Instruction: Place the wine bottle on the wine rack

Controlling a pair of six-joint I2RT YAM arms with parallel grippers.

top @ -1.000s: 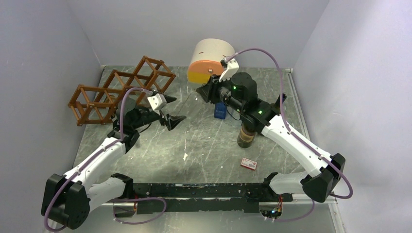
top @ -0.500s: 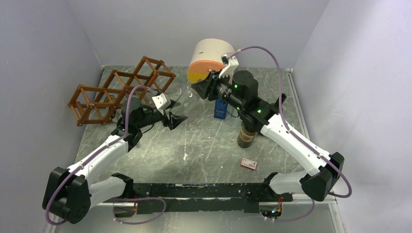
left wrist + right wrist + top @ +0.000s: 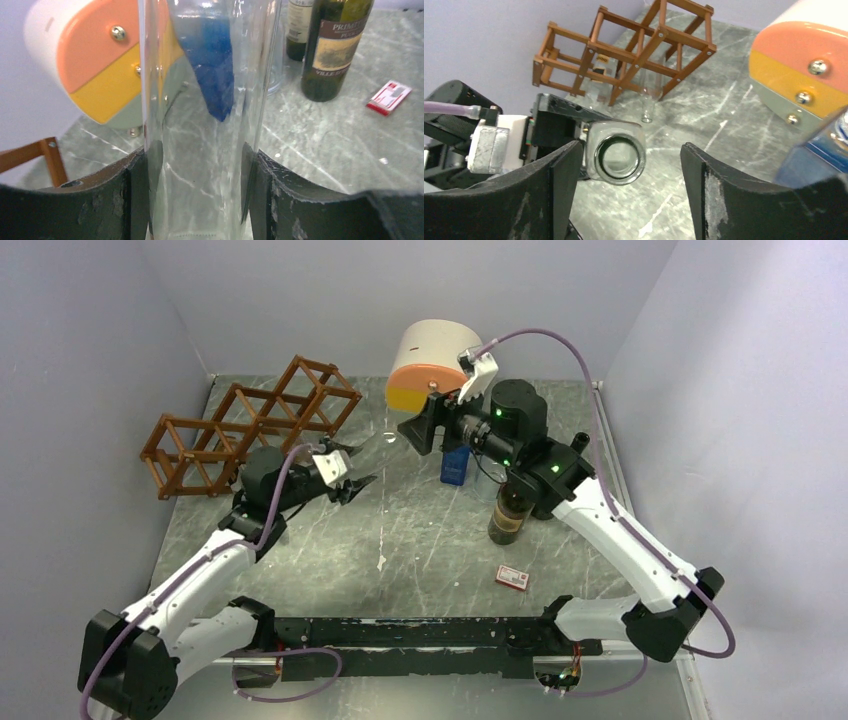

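Observation:
The wine bottle [image 3: 210, 75] is clear glass and hangs in the air between the two arms. My left gripper [image 3: 197, 160] is shut on its body, one finger pressed against each side. The bottle's open mouth [image 3: 619, 159] points at the right wrist camera and sits between the fingers of my right gripper [image 3: 631, 165], which is open; the left finger stands close to the glass, the right one well apart. From above, the left gripper [image 3: 350, 468] and right gripper [image 3: 415, 430] face each other. The wine rack [image 3: 250, 425], a reddish-brown lattice [image 3: 634, 45], stands at the back left.
A round cream-and-orange cabinet [image 3: 432, 365] stands at the back, with a blue box [image 3: 453, 468] in front of it. A dark wine bottle [image 3: 508, 515] is upright under the right arm. A small red-and-white box [image 3: 512, 578] lies nearer the front. Clear glass [image 3: 646, 100] shows at the rack's foot.
My left gripper has shut on the bottle's body. My right gripper has opened off the bottle's neck. The left arm has stayed nearly in place.

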